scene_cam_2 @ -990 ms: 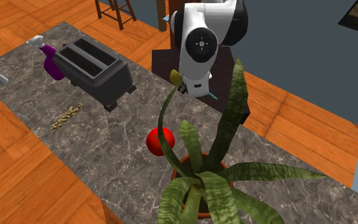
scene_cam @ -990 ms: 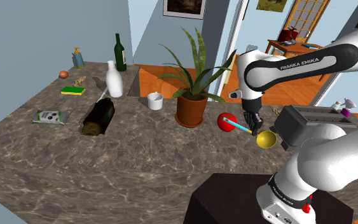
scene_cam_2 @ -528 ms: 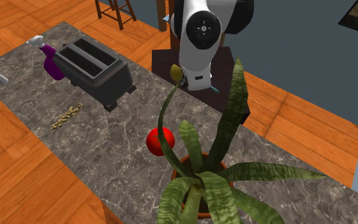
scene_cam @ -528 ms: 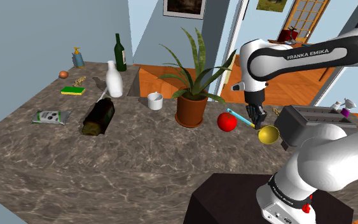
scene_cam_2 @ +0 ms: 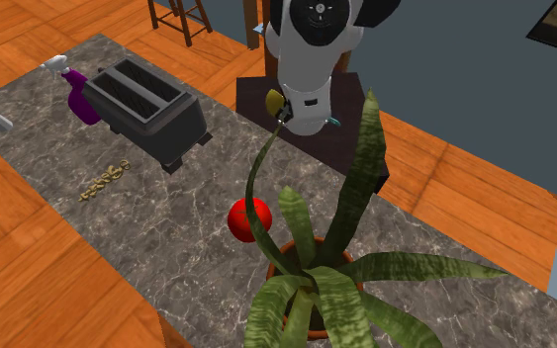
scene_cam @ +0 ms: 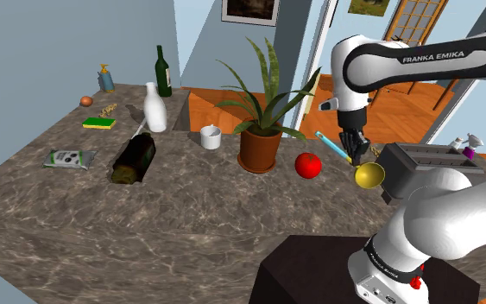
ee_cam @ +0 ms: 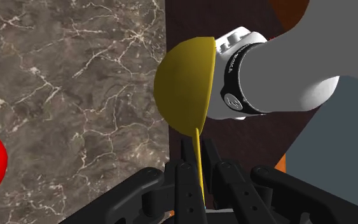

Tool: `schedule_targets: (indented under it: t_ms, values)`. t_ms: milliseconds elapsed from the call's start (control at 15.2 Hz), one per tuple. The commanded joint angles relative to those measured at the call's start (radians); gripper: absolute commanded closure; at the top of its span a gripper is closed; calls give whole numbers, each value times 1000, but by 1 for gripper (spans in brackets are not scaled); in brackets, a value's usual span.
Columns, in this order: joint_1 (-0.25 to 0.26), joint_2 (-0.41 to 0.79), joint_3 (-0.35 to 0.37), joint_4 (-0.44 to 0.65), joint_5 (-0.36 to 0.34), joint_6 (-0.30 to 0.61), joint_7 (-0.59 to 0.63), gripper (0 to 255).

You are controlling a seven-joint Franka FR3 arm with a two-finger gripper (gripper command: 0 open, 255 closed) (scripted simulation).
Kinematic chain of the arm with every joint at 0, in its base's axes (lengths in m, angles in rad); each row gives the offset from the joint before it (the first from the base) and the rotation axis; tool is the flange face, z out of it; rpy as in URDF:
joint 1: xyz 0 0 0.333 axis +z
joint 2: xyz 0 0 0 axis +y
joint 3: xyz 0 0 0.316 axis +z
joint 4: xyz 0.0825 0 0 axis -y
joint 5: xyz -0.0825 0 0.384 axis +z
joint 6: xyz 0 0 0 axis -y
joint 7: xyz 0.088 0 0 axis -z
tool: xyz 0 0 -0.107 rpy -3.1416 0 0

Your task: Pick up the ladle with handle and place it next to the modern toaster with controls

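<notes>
Yellow ladle [scene_cam: 369, 175] hangs clamped in the gripper [scene_cam: 351, 155] near the toaster [scene_cam: 422, 156]; a pot [scene_cam: 259, 150] holds a plant [scene_cam: 265, 85].

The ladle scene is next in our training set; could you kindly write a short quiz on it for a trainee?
1. True or false: the gripper is shut on the handle of the ladle.
2. What colour is the ladle's bowl? A red, B yellow, C white.
3. Fill in: in the shoulder view, the red ball lies on the counter between the potted plant and the ____.
Key: 1 true; 2 B; 3 toaster.
</notes>
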Motion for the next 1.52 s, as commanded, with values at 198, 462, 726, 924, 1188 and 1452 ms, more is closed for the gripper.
schedule_targets:
  t_ms: [198, 462, 726, 924, 1188, 1452]
  values:
    - [3, -14, 13, 59, 10, -73, -1, 255]
    - [-25, -70, -12, 44, -33, -111, -38, 255]
    - [-84, -168, -73, 1, -133, -155, -118, 255]
    - [-130, -232, -124, -19, -215, -186, -186, 255]
    - [-188, -301, -199, -29, -332, -220, -282, 255]
    - [-243, -349, -281, -20, -454, -243, -386, 255]
